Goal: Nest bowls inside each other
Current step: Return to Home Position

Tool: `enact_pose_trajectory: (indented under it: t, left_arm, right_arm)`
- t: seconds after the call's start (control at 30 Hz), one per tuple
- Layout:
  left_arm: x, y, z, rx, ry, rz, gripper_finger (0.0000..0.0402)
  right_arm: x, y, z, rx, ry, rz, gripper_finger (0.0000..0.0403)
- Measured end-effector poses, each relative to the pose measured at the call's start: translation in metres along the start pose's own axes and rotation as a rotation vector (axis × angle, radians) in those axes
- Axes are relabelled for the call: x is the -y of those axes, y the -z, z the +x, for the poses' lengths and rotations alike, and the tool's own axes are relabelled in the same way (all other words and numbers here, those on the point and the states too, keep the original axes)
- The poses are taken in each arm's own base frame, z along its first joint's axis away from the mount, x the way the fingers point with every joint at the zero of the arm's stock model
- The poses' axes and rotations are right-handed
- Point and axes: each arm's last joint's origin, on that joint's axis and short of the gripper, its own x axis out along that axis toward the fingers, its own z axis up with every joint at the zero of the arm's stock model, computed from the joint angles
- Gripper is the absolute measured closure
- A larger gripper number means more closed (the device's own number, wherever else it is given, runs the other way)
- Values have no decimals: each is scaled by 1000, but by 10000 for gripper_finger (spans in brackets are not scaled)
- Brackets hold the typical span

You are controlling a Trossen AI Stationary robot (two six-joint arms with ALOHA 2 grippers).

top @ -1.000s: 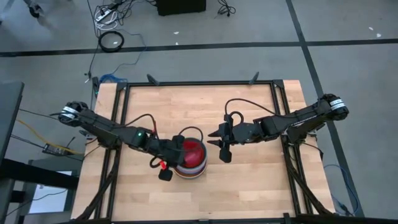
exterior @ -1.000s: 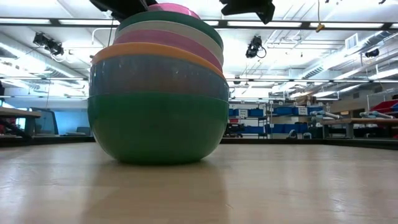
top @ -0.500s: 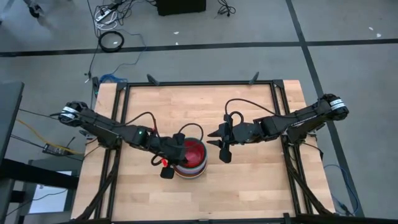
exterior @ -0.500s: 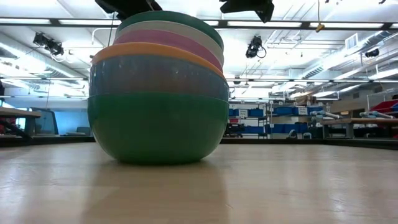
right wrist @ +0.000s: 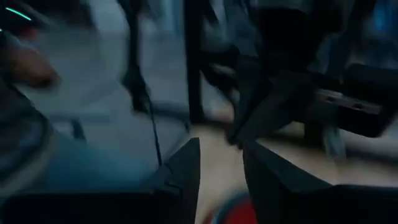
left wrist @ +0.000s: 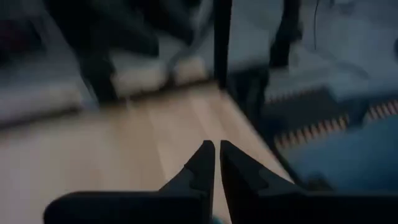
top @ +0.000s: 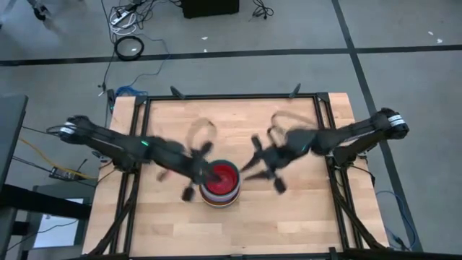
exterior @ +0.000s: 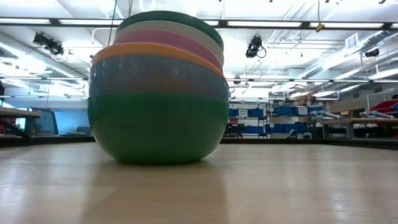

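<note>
High view: the stack of bowls (top: 219,189) stands on the table (top: 289,217) in the lower middle of the frame, with the red bowl (top: 224,175) innermost on top. The left gripper (top: 202,178) hangs at the stack's left rim; whether it touches I cannot tell. The right gripper (top: 258,167) lies to the stack's right, its fingertips reaching right up to the rim in this view. The nest sits between the two, and the left arm is the nearer.

Low view: the stack fills the left half of the frame, the green bowl (exterior: 155,127) outermost at the bottom and the rims rising in tiers above it. No gripper shows here.

Left wrist view: the left gripper's jaws are pressed almost together with nothing between them, over bare wood.

Right wrist view: the right gripper (right wrist: 221,149) has its jaws parted and empty, a sliver of the red bowl at the lower edge.

The nesting looks finished. Each arm's way out seems to lie outward from the stack, and the left one has less room
</note>
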Motion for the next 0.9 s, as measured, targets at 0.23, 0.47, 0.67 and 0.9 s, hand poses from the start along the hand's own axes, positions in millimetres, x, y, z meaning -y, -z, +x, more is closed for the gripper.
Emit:
enact_pose_trajectory:
  t: [0.23, 0.47, 0.67, 0.9]
  left_arm:
    - [-19, -46, -115, 322, -72, 195, 367]
    - [-17, -18, -188, 258, -219, 97, 367]
    - [-9, 14, -240, 406, -265, 45, 367]
    - [-4, 43, -269, 497, -338, 17, 367]
  right_arm:
    - [27, -59, -73, 122, -20, -168, 292]
    - [17, -65, -145, 41, 74, -154, 292]
    - [-4, -75, -194, 154, 106, -173, 292]
    - [-20, -74, -236, 221, 147, -174, 293]
